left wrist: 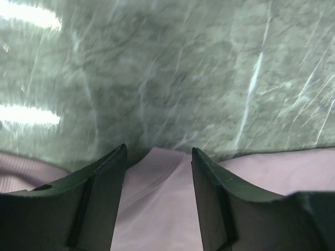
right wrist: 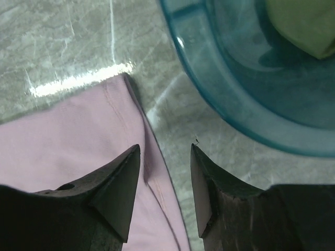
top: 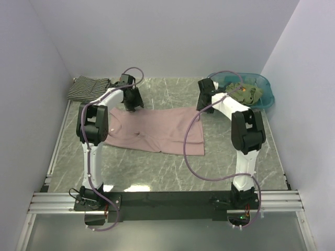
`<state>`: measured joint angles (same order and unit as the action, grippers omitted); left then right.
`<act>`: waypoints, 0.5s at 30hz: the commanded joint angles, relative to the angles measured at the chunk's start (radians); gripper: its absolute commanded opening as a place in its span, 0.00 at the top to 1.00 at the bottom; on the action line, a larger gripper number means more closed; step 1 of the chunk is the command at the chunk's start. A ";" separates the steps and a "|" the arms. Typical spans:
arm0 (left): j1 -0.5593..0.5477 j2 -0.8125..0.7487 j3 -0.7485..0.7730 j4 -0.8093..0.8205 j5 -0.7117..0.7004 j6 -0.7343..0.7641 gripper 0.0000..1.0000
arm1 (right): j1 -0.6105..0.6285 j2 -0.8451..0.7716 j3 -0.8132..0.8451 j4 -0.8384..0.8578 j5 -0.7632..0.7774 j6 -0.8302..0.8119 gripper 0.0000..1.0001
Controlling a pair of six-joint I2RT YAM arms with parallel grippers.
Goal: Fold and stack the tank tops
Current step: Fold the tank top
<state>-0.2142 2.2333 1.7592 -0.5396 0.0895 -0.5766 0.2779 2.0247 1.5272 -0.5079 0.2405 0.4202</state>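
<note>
The dusty pink tank top [top: 157, 130] lies spread flat on the marble table. My left gripper [top: 134, 104] is open at its far left edge; in the left wrist view [left wrist: 158, 157] a pink strap [left wrist: 157, 178] lies between the open fingers. My right gripper [top: 205, 106] is open at the top's far right corner; in the right wrist view [right wrist: 165, 157] the pink hem edge [right wrist: 152, 172] lies between the fingers. A folded black-and-white striped tank top [top: 86, 87] lies at the far left. Olive green tank tops [top: 250, 93] sit in the basin.
The teal plastic basin [top: 264, 97] stands at the far right, close to my right gripper; its rim shows in the right wrist view [right wrist: 230, 104]. White walls close in the table on three sides. A metal rail [top: 167, 201] runs along the near edge.
</note>
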 commanded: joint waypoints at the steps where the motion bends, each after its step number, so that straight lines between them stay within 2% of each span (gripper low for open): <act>1: -0.007 0.015 0.049 0.021 0.024 0.058 0.42 | -0.005 0.035 0.068 0.000 -0.013 -0.032 0.49; 4: -0.007 0.022 0.033 0.029 0.007 0.057 0.41 | -0.005 0.063 0.096 0.003 -0.023 -0.026 0.49; 7: -0.007 0.034 0.029 0.018 -0.017 0.054 0.47 | -0.005 0.095 0.134 -0.006 -0.032 -0.018 0.49; 10: -0.008 0.035 0.014 -0.008 -0.046 0.026 0.64 | -0.005 0.115 0.157 -0.020 -0.052 -0.012 0.50; 11: -0.008 0.029 -0.001 -0.011 -0.062 0.014 0.74 | -0.002 0.111 0.153 -0.018 -0.058 -0.011 0.50; 15: -0.010 -0.067 -0.182 0.062 -0.137 -0.045 0.83 | 0.021 0.062 0.082 0.014 -0.064 -0.009 0.50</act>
<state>-0.2176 2.2181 1.6936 -0.4717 0.0349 -0.5804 0.2817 2.1426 1.6302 -0.5144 0.1871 0.4080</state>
